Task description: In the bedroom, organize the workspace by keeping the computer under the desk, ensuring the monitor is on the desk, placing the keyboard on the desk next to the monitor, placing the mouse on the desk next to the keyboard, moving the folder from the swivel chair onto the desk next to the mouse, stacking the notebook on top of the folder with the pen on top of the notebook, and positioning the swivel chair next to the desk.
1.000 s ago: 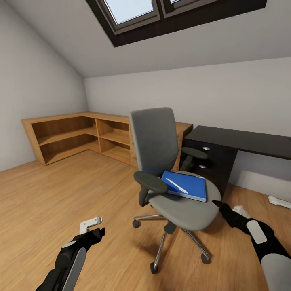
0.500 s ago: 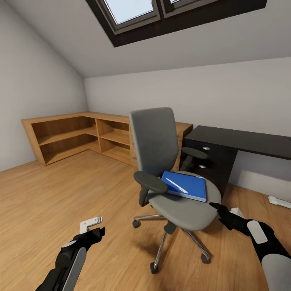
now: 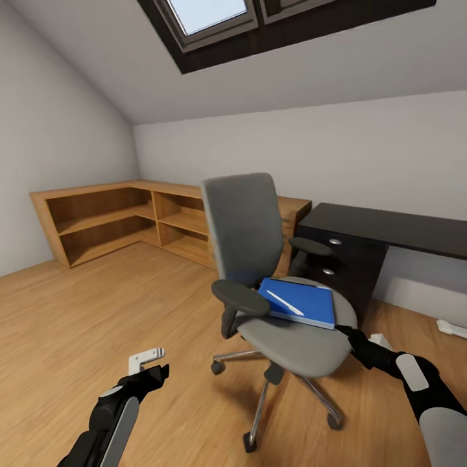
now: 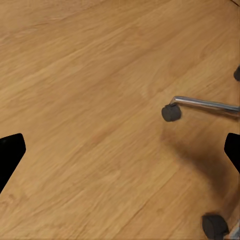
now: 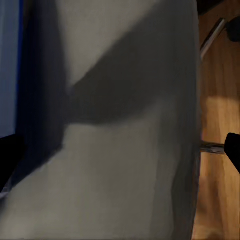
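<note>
On the grey swivel chair (image 3: 285, 324) lies a blue folder (image 3: 299, 303).

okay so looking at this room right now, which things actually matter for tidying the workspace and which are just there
Part of the job:
swivel chair
blue folder on its seat
pen lying on top
black desk

Just there:
wooden corner shelf
skylight
</note>
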Available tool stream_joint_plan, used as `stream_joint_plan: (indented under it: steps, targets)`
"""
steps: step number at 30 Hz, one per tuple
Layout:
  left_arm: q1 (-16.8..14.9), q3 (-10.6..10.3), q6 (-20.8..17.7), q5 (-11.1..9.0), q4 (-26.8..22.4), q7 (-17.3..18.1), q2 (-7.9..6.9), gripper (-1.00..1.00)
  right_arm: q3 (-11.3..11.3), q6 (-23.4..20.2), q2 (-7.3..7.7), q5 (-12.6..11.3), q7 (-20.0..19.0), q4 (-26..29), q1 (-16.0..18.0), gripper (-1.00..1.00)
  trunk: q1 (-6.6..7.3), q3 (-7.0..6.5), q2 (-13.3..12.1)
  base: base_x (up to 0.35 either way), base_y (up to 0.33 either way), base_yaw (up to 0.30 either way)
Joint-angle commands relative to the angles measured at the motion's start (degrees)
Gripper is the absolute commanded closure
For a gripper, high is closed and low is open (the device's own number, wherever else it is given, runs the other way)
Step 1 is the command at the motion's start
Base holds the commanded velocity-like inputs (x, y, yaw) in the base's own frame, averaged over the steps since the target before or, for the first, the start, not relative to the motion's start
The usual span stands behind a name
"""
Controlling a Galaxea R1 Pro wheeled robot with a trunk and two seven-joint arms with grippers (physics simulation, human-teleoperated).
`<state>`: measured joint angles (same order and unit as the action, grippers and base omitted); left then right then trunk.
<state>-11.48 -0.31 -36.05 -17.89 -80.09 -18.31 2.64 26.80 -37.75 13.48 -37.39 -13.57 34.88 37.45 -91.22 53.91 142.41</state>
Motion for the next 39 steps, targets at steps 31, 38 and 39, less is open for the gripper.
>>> stream_joint_plan:
  steps: [31, 38, 39]
  targets:
    - [-0.03, 0.00, -0.25, -0.64, -0.06, -0.58, 0.00, -1.00, 0.26, -0.48, -0.28, -0.05, -0.23, 0.10, 0.05, -1.00, -0.01, 0.06, 0.02, 0.087, 0.000, 0.000]
    - [-0.03, -0.04, -0.25, -0.64, -0.03, -0.58, 0.03, -1.00, 0.23, -0.32, -0.36, 0.03, -0.23, 0.10, 0.02, -1.00, -0.01, 0.06, 0.02, -0.056, 0.000, 0.011]
    - [-0.03, -0.04, -0.25, -0.65, -0.04, -0.58, 0.03, -1.00, 0.22, -0.30, -0.36, 0.04, -0.23, 0.10, 0.02, -1.00, -0.01, 0.06, 0.02, -0.039, 0.000, 0.084]
